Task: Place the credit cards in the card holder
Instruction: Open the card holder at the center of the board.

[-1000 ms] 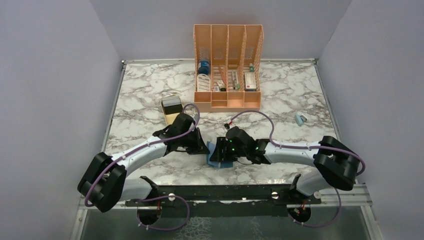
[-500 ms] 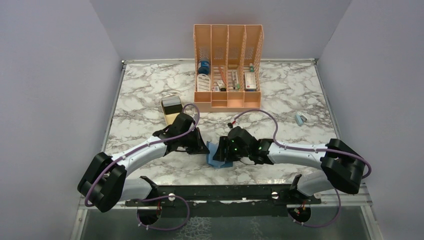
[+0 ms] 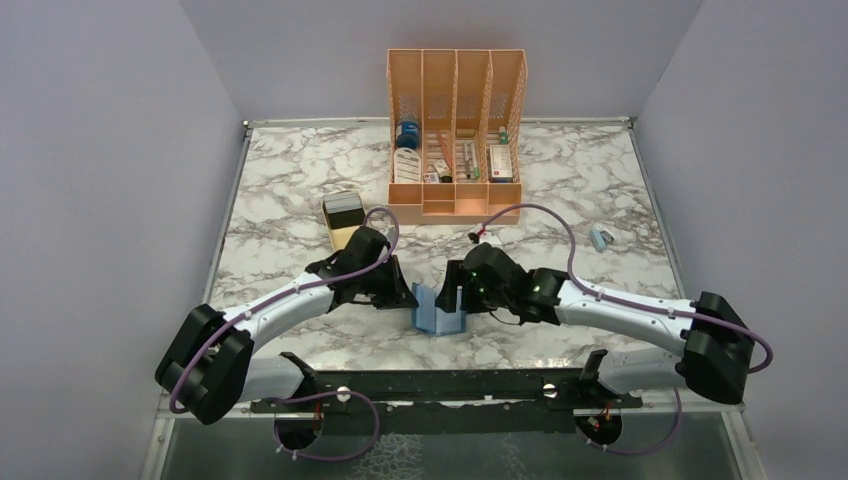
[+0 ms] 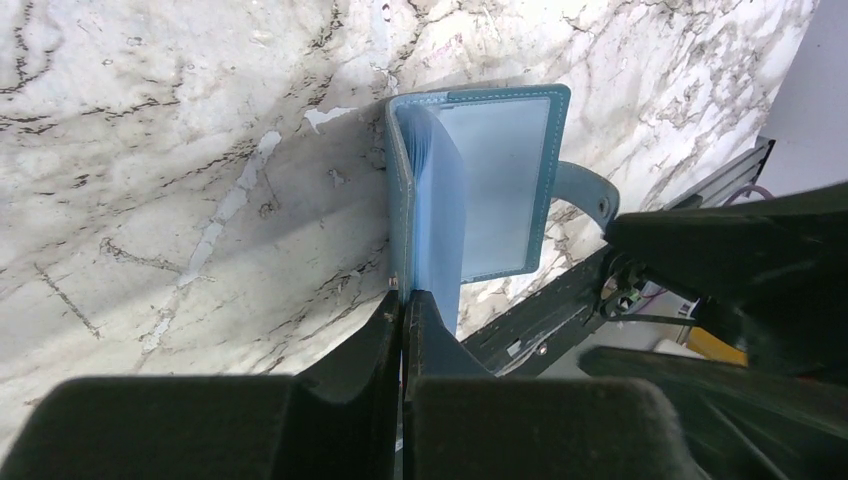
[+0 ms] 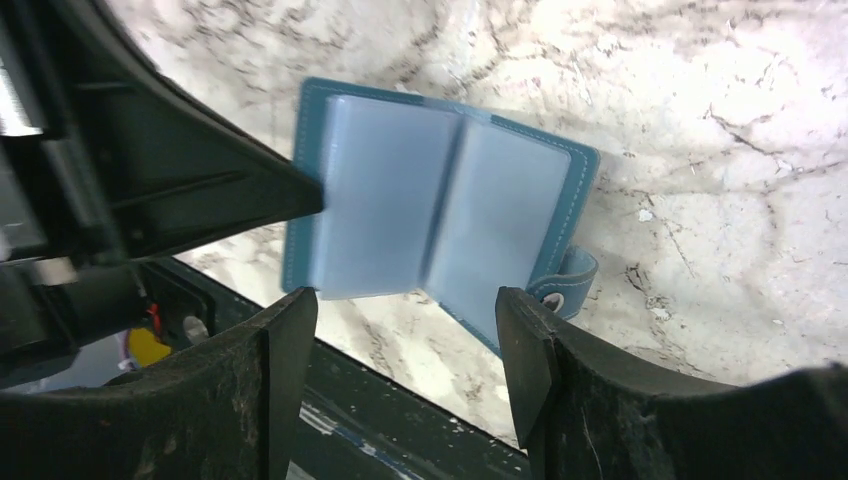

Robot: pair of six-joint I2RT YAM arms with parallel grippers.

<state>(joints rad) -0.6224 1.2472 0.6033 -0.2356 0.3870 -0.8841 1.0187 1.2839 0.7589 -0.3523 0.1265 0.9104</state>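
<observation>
Pinching arm: left gripper clamped on the cover edge of the teal-blue folding card holder
Facing arm: right gripper, jaws spread apart, near its open pockets

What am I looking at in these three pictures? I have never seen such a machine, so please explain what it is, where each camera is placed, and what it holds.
These are two robot arms bolted at the near edge of a marble table. The wide picture comes from a camera above and behind them. The other two come from a small camera on each wrist, so the black shapes at the bottom are that arm's own fingers. The left gripper is shut on one edge of a blue card holder, which is open and shows pale pockets. The right gripper is open above it and holds nothing. Farther back are an orange organiser, a beige tray with something dark in it, and a small light blue object.
</observation>
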